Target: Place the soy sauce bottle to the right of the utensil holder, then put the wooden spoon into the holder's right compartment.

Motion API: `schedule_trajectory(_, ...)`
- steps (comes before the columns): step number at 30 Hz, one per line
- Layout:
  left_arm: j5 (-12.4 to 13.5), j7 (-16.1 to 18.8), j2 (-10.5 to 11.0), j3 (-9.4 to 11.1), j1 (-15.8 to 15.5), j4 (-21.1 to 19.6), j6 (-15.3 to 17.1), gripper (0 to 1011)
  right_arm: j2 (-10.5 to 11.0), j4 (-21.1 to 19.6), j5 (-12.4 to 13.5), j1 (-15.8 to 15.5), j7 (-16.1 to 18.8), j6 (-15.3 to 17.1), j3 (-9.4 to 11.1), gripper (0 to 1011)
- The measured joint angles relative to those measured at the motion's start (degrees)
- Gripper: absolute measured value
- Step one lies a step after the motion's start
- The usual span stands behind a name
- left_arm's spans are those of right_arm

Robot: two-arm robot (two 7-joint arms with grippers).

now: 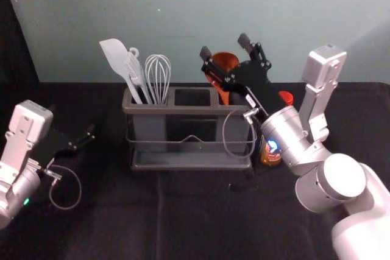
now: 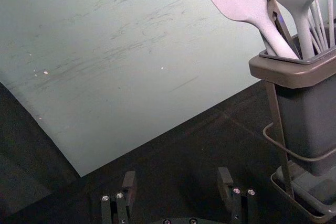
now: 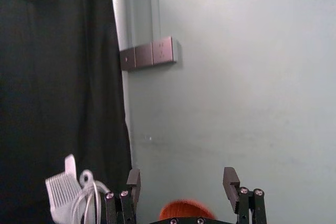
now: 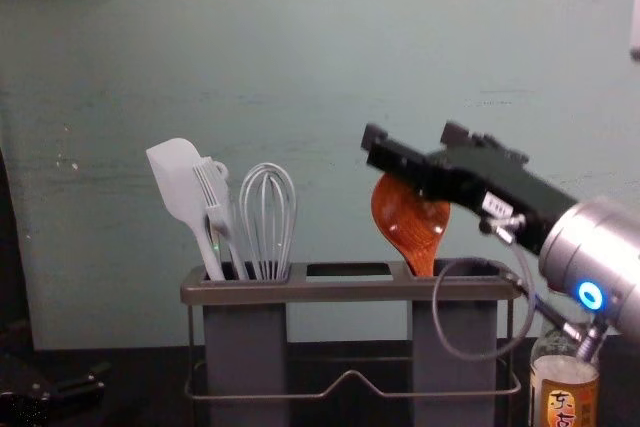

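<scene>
Right tool (image 4: 413, 134) open, just above wooden spoon (image 4: 413, 232) in holder (image 4: 340, 290); should retreat upward. Left tool (image 2: 177, 178) open, idle, left of holder.

The left pincer (image 1: 72, 121) gapes, apart from the utensil holder (image 2: 294, 75).

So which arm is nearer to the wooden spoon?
The right. Its fingers, spread open, are by the top of the spoon in the holder's right compartment. The left arm's fingers, also open, are off to the holder's left.
</scene>
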Motion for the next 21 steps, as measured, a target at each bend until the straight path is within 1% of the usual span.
schedule_trajectory(1, 0.00, 0.00, 0.00, 0.00, 0.00, 0.00, 0.00, 1011, 0.00, 0.00, 0.00, 0.00, 0.00, 0.00, 0.00, 1002)
schedule_trajectory(4, 0.00, 0.00, 0.00, 0.00, 0.00, 0.00, 0.00, 1011, 0.59, -3.72, -1.17, -0.31, -1.10, 0.56, 0.34, 1003)
schedule_trajectory(5, 0.00, 0.00, 0.00, 0.00, 0.00, 0.00, 0.00, 1012, 0.59, -3.72, -1.17, -0.31, -1.10, 0.56, 0.34, 1002)
schedule_trajectory(6, 0.00, 0.00, 0.00, 0.00, 0.00, 0.00, 0.00, 1012, 0.84, -5.18, -1.44, -0.39, -1.40, 0.76, 0.58, 1002)
schedule_trajectory(9, 0.00, 0.00, 0.00, 0.00, 0.00, 0.00, 0.00, 1011, 1.42, -7.70, -1.83, -0.49, -1.86, 1.19, 1.13, 1003)
schedule_trajectory(13, 0.00, 0.00, 0.00, 0.00, 0.00, 0.00, 0.00, 1011, 2.21, -9.46, -2.51, -0.65, -2.60, 1.54, 2.06, 1003)
schedule_trajectory(17, 0.00, 0.00, 0.00, 0.00, 0.00, 0.00, 0.00, 1012, 3.37, -11.00, -2.49, -1.06, -3.43, 2.07, 4.12, 1003)
schedule_trajectory(18, 0.00, 0.00, 0.00, 0.00, 0.00, 0.00, 0.00, 1011, 3.98, -11.78, -2.21, -1.27, -3.73, 2.45, 5.28, 1003)
schedule_trajectory(19, 0.00, 0.00, 0.00, 0.00, 0.00, 0.00, 0.00, 1011, 4.29, -12.16, -2.10, -1.36, -3.93, 2.69, 5.83, 1002)
schedule_trajectory(20, 0.00, 0.00, 0.00, 0.00, 0.00, 0.00, 0.00, 1011, 5.06, -12.93, -1.82, -1.57, -4.09, 3.27, 6.99, 1003)
schedule_trajectory(21, 0.00, 0.00, 0.00, 0.00, 0.00, 0.00, 0.00, 1011, 5.49, -13.25, -1.75, -1.69, -4.16, 3.64, 7.60, 1002)
